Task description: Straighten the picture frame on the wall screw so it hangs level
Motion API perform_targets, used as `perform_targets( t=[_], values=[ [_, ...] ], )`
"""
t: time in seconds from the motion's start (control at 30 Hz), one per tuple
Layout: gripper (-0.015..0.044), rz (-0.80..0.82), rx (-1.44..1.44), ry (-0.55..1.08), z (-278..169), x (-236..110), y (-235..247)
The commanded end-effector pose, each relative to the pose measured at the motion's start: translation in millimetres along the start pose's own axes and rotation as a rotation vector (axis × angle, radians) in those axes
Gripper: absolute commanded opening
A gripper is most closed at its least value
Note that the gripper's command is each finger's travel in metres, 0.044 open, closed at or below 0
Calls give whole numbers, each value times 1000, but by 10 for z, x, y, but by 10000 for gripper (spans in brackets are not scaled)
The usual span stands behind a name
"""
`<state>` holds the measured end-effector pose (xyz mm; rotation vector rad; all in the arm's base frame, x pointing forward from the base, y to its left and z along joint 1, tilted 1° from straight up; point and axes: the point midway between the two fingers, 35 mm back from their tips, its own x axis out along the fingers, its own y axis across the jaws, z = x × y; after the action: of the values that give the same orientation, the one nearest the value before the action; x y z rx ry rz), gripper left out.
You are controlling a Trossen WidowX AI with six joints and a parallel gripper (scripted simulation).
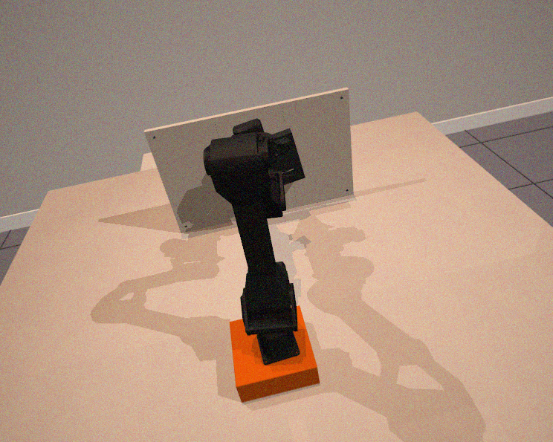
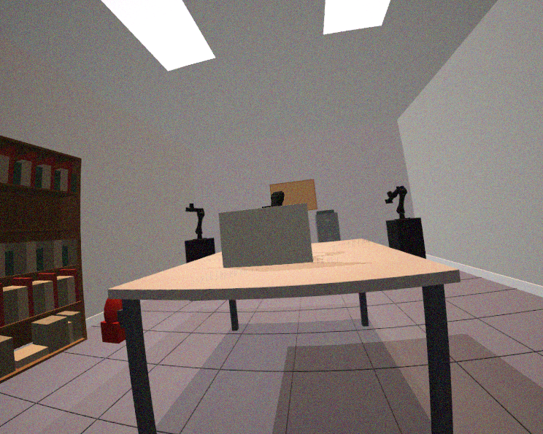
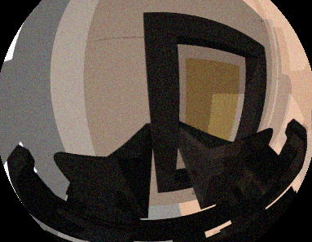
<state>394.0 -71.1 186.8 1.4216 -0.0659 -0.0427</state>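
The picture frame (image 3: 206, 28) (image 1: 296, 165) has a black border, a pale inner mat and a yellow-brown picture. It is in front of the upright grey board (image 1: 323, 141) (image 3: 116, 72) (image 2: 264, 235). My gripper (image 3: 162, 126) is shut on the frame's upper bar, near its left end; the bar runs between the fingers at left of centre in the wrist view. In the top view my wrist and arm cover most of the frame; its right edge looks tilted there, but I cannot tell if it is level. The screw and the back strip are hidden.
The board stands on the wooden table (image 1: 424, 274) (image 2: 397, 272). My orange base (image 1: 276, 377) is on the table in front of the board. A thin dark line runs on the board above the frame. The exterior camera looks at the board's back.
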Motion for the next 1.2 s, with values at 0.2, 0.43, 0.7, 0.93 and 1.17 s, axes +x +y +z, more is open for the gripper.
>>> perform_targets(
  t=[0.2, 0.43, 0.7, 0.93, 1.17],
  values=[
    [0, 18, -5, 3, 40, 13, 79],
    [0, 18, -5, 3, 43, 12, 82],
    [0, 18, -5, 3, 37, 12, 81],
    [0, 18, -5, 3, 31, 13, 76],
    [0, 18, -5, 3, 32, 14, 58]
  ],
)
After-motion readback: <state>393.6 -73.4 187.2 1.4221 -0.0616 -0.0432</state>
